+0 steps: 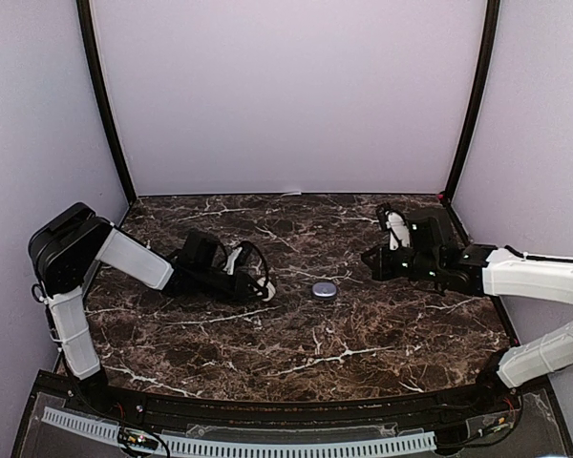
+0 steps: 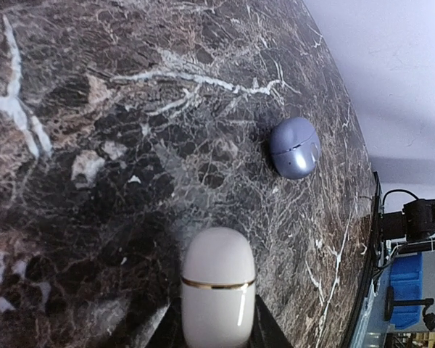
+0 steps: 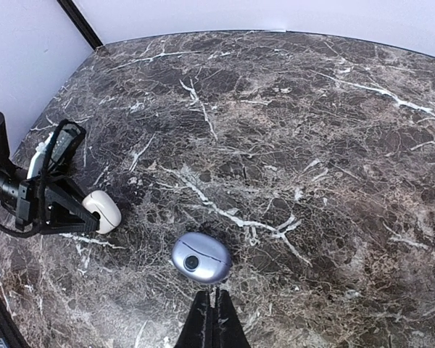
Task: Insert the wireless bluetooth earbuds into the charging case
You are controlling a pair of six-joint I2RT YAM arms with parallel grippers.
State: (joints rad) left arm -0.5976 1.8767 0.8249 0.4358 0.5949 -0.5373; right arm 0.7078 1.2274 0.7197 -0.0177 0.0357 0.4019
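Dark marble desk point(image 1: 363, 334), pale walls point(image 1: 286, 95) on three sides. Left arm point(image 1: 134, 258) reaches in low from the left and right arm point(image 1: 535, 277) from the right, tips facing each other across the middle. Left pincer point(image 1: 261, 284) is pinching a white charging case point(image 2: 218, 293) by one end: oval, gold seam band, lid closed, low at the desk left of centre. Can't tell if it touches the surface. Right pincer point(image 3: 215, 319) is pressed together, hanging just right of the blue-grey charging case point(image 3: 201, 257). That case sits closed on the desk at centre, between both pincers and apart from the white one.
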